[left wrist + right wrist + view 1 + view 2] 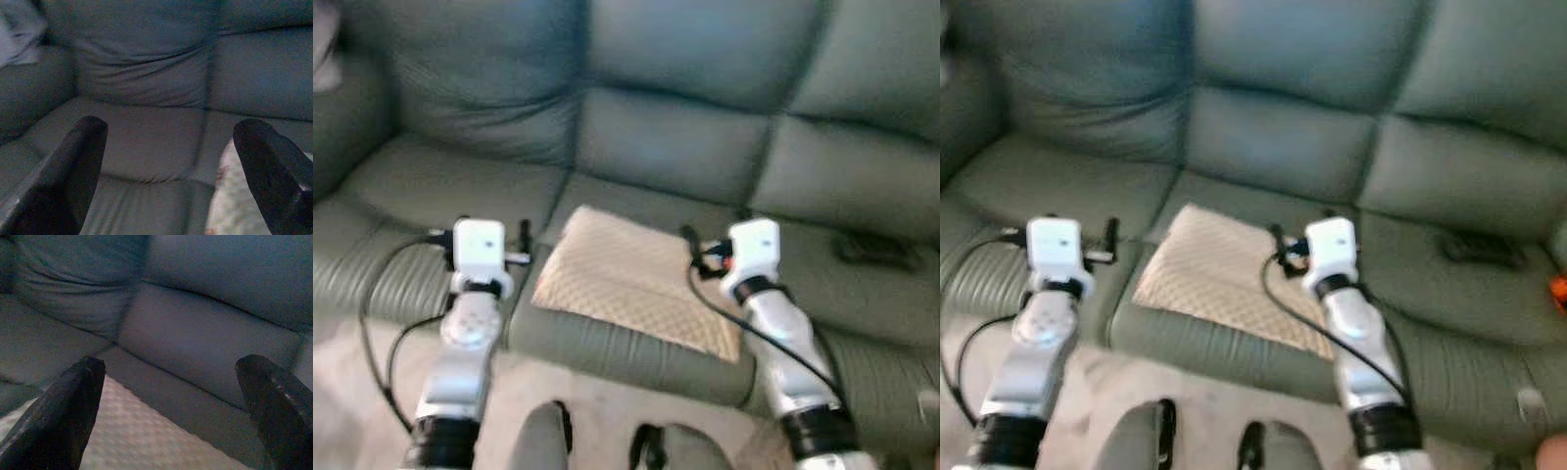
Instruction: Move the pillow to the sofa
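Note:
A beige woven pillow (631, 279) lies flat on the middle seat of the green leather sofa (675, 137), close to the seat's front edge. My left gripper (171, 129) is open with nothing between its fingers and hovers over the seat just left of the pillow (234, 196). Open as well, my right gripper (171, 364) hangs over the pillow's right side, the pillow (137, 435) showing below its fingers. Neither gripper touches the pillow.
A dark flat object (876, 250) lies on the right seat. An orange item (1558, 289) peeks in at the far right edge. My own legs (543, 441) stand on the pale floor (342, 392) against the sofa front.

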